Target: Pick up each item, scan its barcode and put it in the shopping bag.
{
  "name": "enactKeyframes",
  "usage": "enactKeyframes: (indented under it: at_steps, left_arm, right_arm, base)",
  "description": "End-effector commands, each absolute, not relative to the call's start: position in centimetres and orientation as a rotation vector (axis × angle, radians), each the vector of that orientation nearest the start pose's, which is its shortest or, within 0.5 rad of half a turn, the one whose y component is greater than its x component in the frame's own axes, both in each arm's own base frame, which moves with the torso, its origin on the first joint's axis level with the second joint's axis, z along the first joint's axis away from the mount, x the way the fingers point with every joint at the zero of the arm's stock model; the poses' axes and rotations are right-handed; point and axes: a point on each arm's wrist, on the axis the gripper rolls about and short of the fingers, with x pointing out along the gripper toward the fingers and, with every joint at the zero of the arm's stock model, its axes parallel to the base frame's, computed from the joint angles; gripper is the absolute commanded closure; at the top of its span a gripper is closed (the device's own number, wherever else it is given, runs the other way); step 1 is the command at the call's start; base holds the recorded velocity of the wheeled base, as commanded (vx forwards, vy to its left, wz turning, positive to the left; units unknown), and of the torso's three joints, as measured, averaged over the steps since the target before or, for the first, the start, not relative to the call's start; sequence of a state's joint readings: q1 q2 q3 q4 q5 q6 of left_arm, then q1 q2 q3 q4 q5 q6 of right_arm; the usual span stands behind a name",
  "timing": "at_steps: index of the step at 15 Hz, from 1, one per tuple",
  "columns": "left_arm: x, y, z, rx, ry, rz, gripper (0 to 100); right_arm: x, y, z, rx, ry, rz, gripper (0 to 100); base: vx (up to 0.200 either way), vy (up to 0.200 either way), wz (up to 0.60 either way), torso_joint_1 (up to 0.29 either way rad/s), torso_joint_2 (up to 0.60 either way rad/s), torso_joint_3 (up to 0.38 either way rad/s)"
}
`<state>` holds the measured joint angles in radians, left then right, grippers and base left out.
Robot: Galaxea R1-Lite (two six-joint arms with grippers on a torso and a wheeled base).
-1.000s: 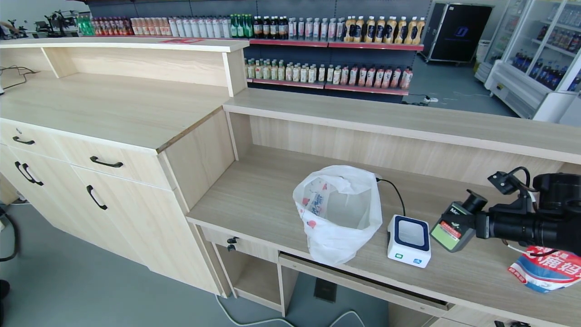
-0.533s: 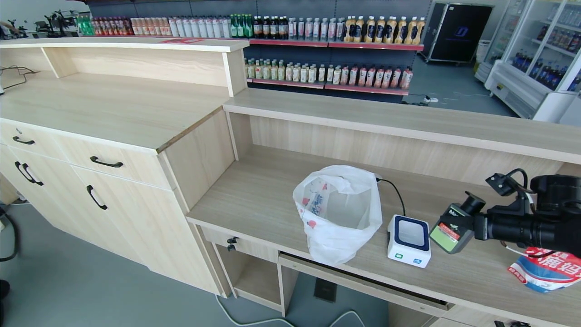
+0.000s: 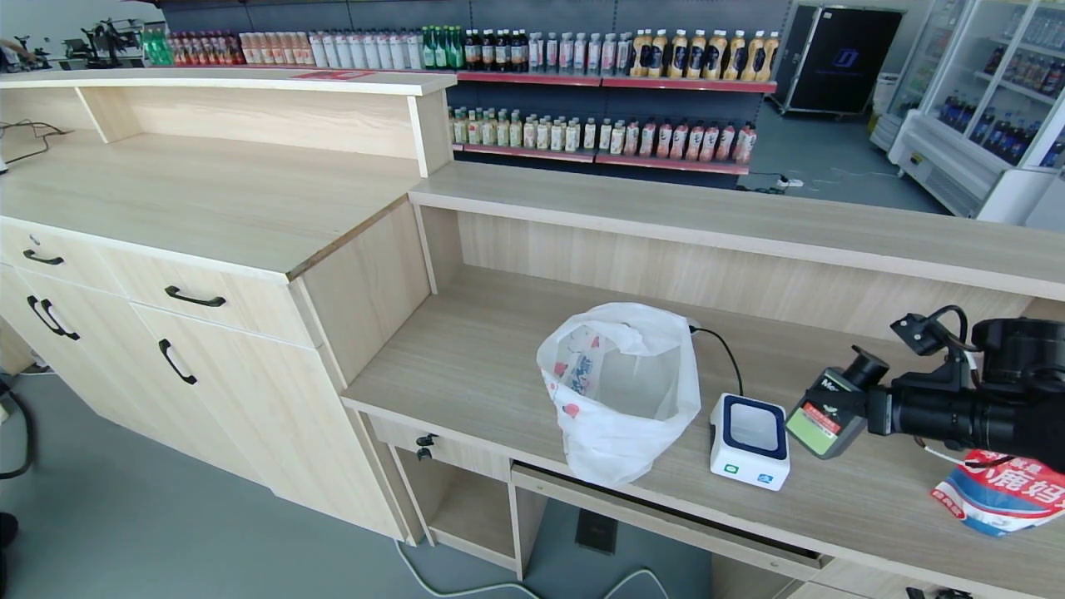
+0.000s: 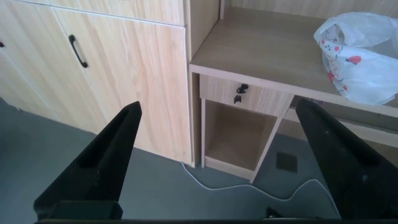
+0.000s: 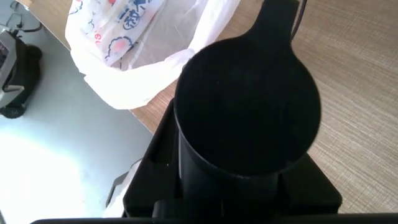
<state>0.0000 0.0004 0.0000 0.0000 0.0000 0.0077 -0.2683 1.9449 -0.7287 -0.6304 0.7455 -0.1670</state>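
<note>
Our right jaws clamp the green-faced box [image 3: 819, 414] just at 3 o'clock of the scanner [image 3: 749, 439], left jaws spread empty, and we judge its barcode may miss the window if tilted, reaching the shopping bag [image 3: 620, 391] unscanned.

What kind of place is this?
Most likely a small shop, at the checkout. Behind the wooden counter stand shelves of drink bottles, and on it sit a barcode scanner and a white shopping bag. The right gripper holds a small box beside the scanner.
</note>
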Motion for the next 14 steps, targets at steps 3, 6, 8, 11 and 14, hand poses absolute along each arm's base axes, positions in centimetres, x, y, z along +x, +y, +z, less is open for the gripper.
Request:
enactKeyframes:
  at_steps: [3,6,8,11,14]
  left_arm:
    - [-2.3,0.0,7.5,0.008,0.000,0.000,0]
    - [-2.3,0.0,7.5,0.008,0.000,0.000,0]
    - [-2.3,0.0,7.5,0.008,0.000,0.000,0]
    - [-2.3,0.0,7.5,0.008,0.000,0.000,0]
    - [-2.3,0.0,7.5,0.008,0.000,0.000,0]
  right_arm:
    - [31.5,-7.0,8.7,0.128,0.472,0.515,100]
    - [31.5,-7.0,10.2,0.096,0.416,0.512,100]
    - [29.3,-6.5,13.7,0.030,0.330,0.487,100]
    - [24.5,-8.4,16.8,-0.360,0.237,0.198,100]
    - [22.2,-10.2,17.2,-0.567,0.229,0.083,100]
  base:
    - [0.000,0.000,0.00,0.000,0.00,0.000]
    - [0.000,0.000,0.00,0.000,0.00,0.000]
    - [0.000,0.000,0.00,0.000,0.00,0.000]
    - [0.000,0.000,0.00,0.000,0.00,0.000]
    - [0.000,0.000,0.00,0.000,0.00,0.000]
